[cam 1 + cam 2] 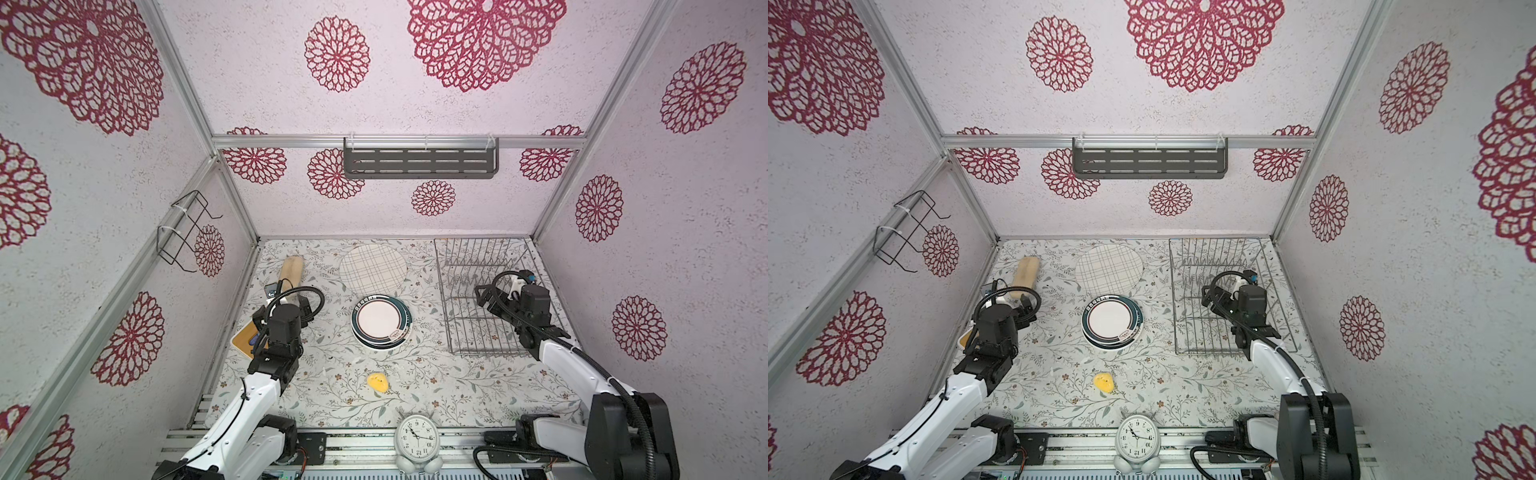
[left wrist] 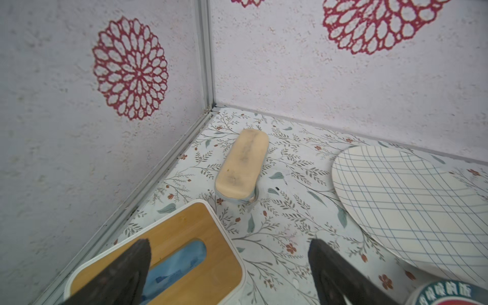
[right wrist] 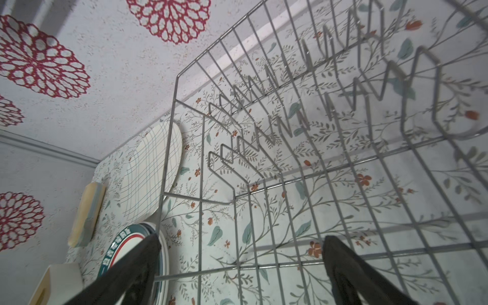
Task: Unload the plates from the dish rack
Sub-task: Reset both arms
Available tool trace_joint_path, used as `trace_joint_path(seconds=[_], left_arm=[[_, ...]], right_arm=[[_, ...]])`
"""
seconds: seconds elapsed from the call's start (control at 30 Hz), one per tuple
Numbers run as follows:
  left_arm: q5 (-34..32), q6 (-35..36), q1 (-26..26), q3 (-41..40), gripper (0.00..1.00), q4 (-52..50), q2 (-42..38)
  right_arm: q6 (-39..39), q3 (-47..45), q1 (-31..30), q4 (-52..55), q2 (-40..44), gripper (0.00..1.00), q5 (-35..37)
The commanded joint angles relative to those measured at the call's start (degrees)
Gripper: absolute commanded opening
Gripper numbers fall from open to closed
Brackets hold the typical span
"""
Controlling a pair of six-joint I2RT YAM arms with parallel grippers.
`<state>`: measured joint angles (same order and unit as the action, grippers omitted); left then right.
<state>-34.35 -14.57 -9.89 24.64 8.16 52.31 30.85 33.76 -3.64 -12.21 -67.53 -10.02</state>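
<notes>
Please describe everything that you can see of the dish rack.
The dish rack is a rectangular basket of thin silver-grey wire, with low grid walls and rows of upright zigzag prongs. It stands flat on the flowered table, in the far right corner. It holds nothing. The right tool, open, hangs above its floor.
</notes>
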Motion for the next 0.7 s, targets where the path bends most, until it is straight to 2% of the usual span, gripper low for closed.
trace_joint_path(seconds=[0.0, 0.2, 0.33, 0.47, 0.57, 0.67], left_arm=[[-2.4, 4.6, 2.2, -3.6, 0.97, 14.7, -0.3], [-2.6, 5.7, 7.2, -11.9, 0.97, 39.4, 8.8], [5.1, 9.2, 9.1, -13.6, 0.97, 53.3, 19.0], [9.4, 11.1, 9.9, -13.2, 0.97, 60.5, 27.2], [15.2, 11.0, 11.5, -13.1, 0.97, 63.8, 32.4], [16.6, 10.6, 12.5, -13.6, 0.97, 70.9, 38.8]], right_arm=[[-6.9, -0.5, 0.9, -4.4, 3.6, 0.99, 7.1], [-11.6, -1.7, 3.1, -5.1, 4.0, 0.99, 10.0], [-13.1, -2.7, 4.0, -6.8, 3.7, 0.99, 11.7], [-13.7, -3.8, 4.8, -8.9, 3.3, 0.99, 13.2], [-14.7, -4.0, 5.1, -10.1, 2.4, 0.99, 14.1], [-15.3, -4.5, 5.4, -11.5, 1.9, 0.99, 15.0]])
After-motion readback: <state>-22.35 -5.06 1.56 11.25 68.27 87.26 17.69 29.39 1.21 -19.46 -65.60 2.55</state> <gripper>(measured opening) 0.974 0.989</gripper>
